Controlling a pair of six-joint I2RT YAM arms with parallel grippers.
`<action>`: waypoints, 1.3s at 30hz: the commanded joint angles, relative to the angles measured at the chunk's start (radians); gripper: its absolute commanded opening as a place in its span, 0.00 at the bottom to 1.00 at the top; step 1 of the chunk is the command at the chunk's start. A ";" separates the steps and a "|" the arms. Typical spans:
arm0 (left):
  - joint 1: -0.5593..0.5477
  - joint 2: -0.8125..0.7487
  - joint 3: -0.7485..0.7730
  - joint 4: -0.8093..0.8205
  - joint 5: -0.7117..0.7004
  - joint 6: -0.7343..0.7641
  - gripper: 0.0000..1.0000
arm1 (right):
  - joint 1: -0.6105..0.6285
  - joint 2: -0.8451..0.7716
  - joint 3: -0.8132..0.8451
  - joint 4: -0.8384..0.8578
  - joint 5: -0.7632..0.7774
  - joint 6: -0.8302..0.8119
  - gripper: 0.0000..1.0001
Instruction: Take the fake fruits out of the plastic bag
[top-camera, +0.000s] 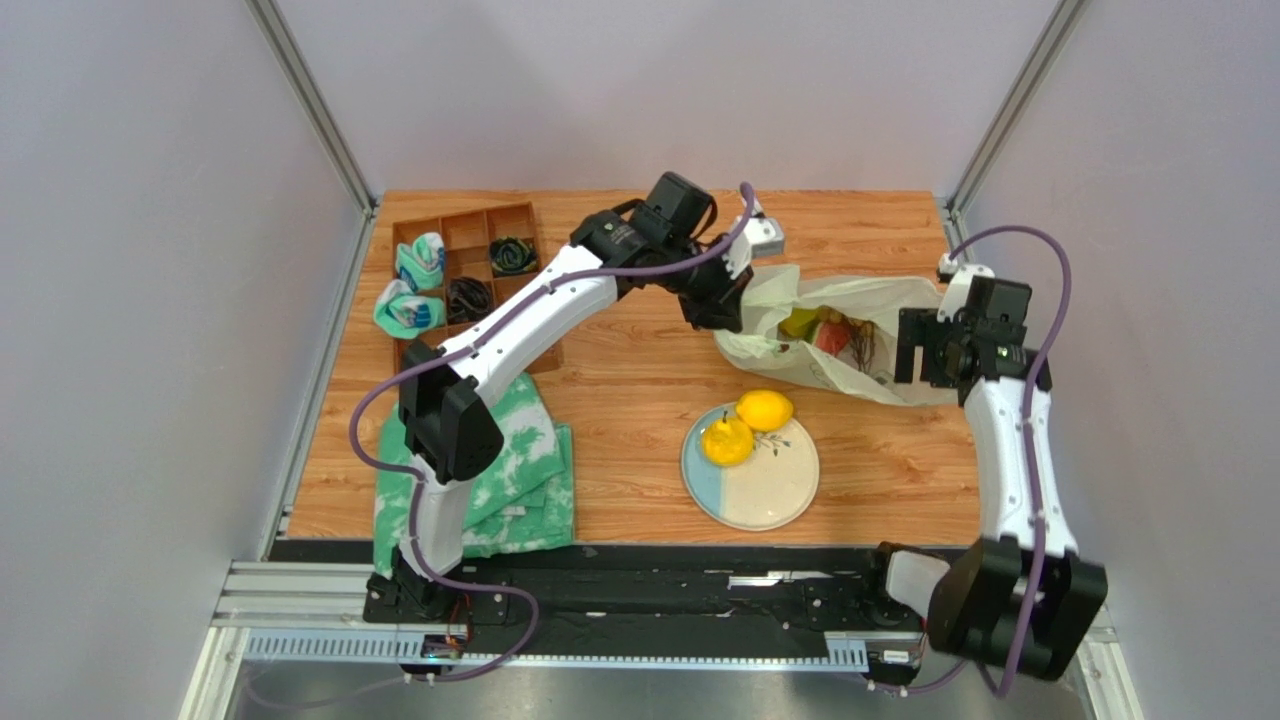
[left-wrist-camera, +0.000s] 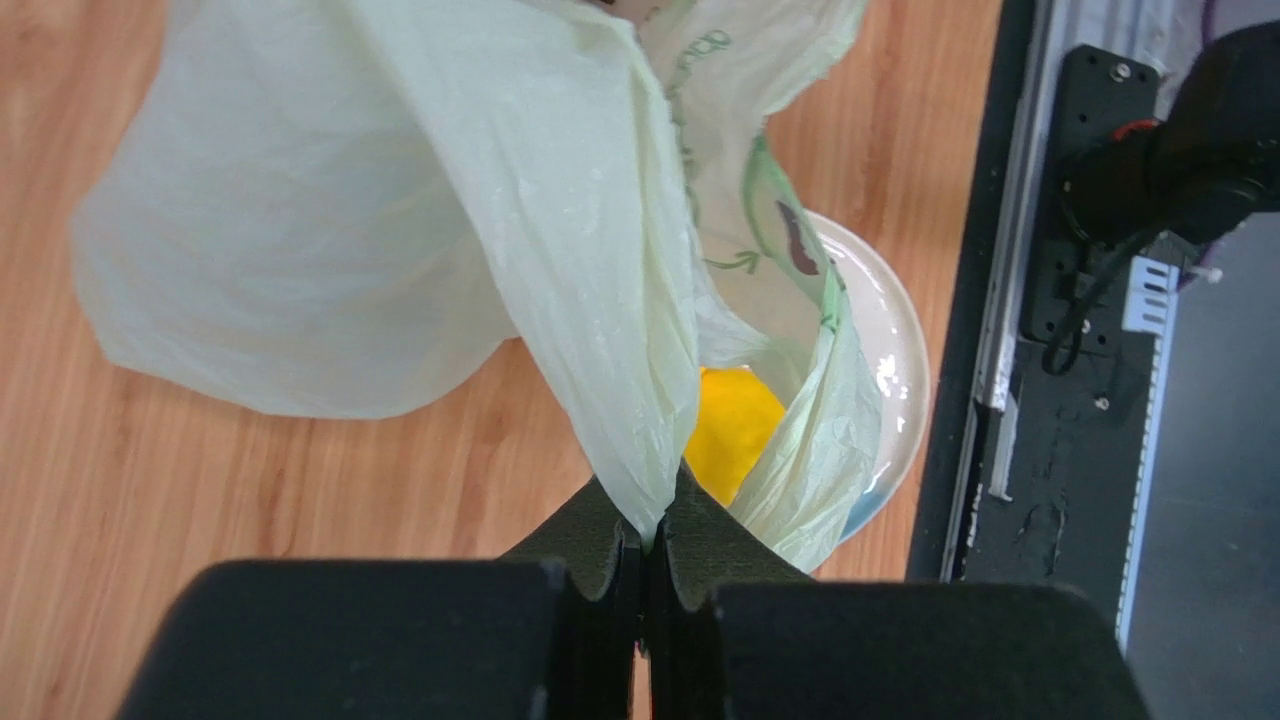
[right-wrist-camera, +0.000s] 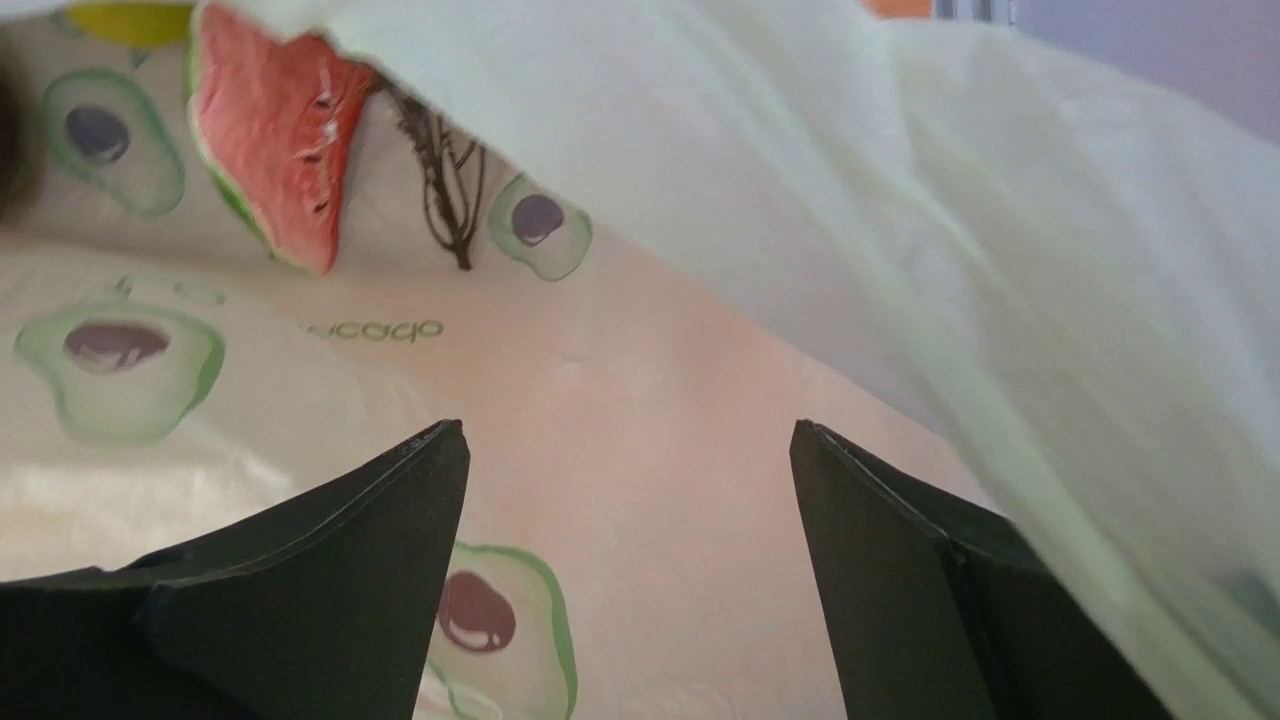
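Note:
The pale yellow-green plastic bag (top-camera: 842, 338) lies at the right of the table, its mouth facing up. My left gripper (top-camera: 724, 305) is shut on a fold of the bag (left-wrist-camera: 376, 225) and lifts it at its left end; the jaws (left-wrist-camera: 654, 528) pinch the film. My right gripper (top-camera: 920, 353) is open and empty inside the bag mouth (right-wrist-camera: 628, 450). Inside the bag lie a watermelon slice (right-wrist-camera: 278, 143), a brown bunch with stems (right-wrist-camera: 443, 195) and a yellow-green fruit (right-wrist-camera: 128, 18). A lemon (top-camera: 765, 408) and a pear (top-camera: 726, 441) sit on the plate (top-camera: 774, 488).
A wooden divided tray (top-camera: 466, 225) with rolled cloths and black cords stands at the back left. A green-and-white cloth (top-camera: 526, 465) lies at the front left under the left arm. The plate (left-wrist-camera: 887, 345) with a yellow fruit (left-wrist-camera: 733, 428) shows below the lifted bag.

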 joint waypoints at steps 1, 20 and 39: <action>-0.056 -0.020 -0.017 -0.032 0.018 0.075 0.00 | -0.002 -0.159 -0.082 -0.101 -0.066 -0.152 0.84; -0.057 -0.144 -0.203 -0.014 -0.157 -0.047 0.00 | 0.316 0.280 0.165 0.094 -0.438 -0.163 0.60; -0.039 -0.141 -0.214 -0.012 -0.114 -0.036 0.00 | 0.308 0.033 -0.122 -0.213 -0.581 -0.378 0.61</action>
